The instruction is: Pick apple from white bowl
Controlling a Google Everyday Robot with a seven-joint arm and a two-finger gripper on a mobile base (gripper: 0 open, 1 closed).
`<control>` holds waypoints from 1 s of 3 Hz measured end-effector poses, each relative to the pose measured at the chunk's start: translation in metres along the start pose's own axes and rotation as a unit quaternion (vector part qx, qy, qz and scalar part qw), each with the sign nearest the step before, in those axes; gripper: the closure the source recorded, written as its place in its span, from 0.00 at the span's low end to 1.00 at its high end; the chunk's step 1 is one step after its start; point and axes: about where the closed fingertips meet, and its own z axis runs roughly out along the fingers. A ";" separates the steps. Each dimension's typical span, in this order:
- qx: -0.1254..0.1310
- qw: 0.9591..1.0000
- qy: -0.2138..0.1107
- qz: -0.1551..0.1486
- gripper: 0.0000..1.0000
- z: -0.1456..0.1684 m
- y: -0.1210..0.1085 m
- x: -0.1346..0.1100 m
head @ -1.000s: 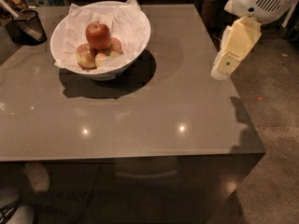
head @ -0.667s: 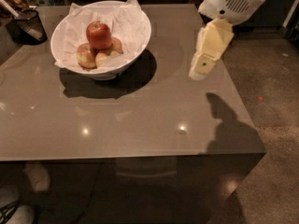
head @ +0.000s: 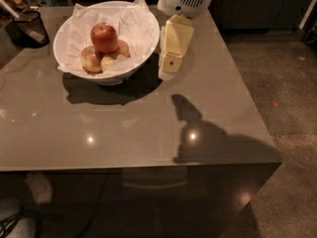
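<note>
Tool (head: pixel 170 63) slid left over the bench (head: pixel 148 133), now just beside white bowl (head: pixel 124 72) | spread or pressed together: cannot tell | apple (head: pixel 104 37) on top in bowl, not grabbed yet

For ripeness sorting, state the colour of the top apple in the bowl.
Deep red apple, seen in the camera view; the tool hangs beside the white bowl.

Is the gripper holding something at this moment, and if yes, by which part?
Nothing is held. The gripper hangs beside the white bowl, apart from the apple inside it.
</note>
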 end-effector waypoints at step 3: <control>0.001 0.997 -0.043 0.057 0.00 0.016 -0.064 -0.038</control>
